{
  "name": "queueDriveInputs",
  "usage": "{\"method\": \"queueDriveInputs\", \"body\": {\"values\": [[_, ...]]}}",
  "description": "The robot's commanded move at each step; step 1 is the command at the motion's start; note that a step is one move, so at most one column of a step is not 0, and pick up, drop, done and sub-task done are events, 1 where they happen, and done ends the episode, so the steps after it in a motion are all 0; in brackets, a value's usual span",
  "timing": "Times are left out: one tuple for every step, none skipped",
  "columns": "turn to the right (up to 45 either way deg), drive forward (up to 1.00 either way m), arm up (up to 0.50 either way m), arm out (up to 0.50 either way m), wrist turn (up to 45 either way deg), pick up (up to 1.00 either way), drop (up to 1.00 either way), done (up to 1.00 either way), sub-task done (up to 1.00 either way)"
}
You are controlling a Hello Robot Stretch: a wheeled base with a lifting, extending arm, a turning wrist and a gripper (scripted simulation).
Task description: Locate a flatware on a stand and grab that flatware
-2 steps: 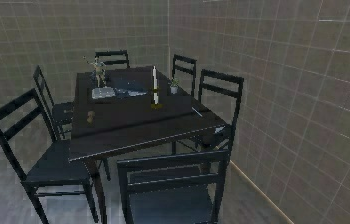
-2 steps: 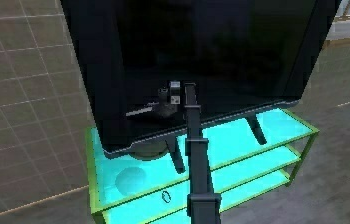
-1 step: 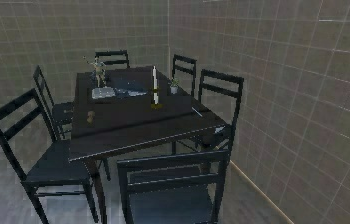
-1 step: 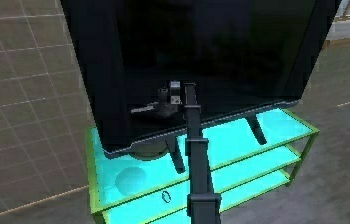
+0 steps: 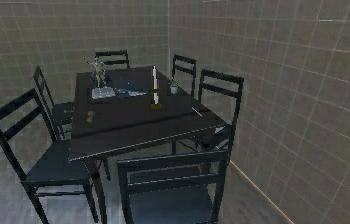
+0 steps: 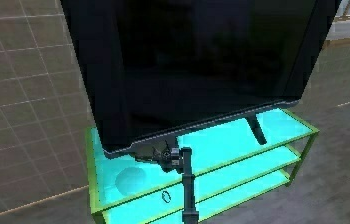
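The robot is seemingly reaching for the grab, its gripper hovering at the left of the turquoise stand beneath the television. I cannot tell whether it is holding anything, and with the flatware too small to distinguish there, careful alignment is needed next.

The forward view is dimly and evenly lit, and no single source of light can be made out. The tiled walls are shown in a flat taupe. A faint pale sheen is seen on the dark table, while the chairs are left almost black. In the arm side view the stand is brightly lit. The television is kept black with a weak gloss, and its upright edges are seen leaning outward toward the top of the picture.
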Motion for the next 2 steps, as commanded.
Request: {"method": "queueDriveInputs", "body": {"values": [[0.0, 0.00, 0.00, 0.00, 0.0, 1.00, 0.00, 0.00, 0.00], [0.0, 0.00, 0.10, 0.00, 0.0, 0.00, 0.00, 0.00, 0.00]]}}
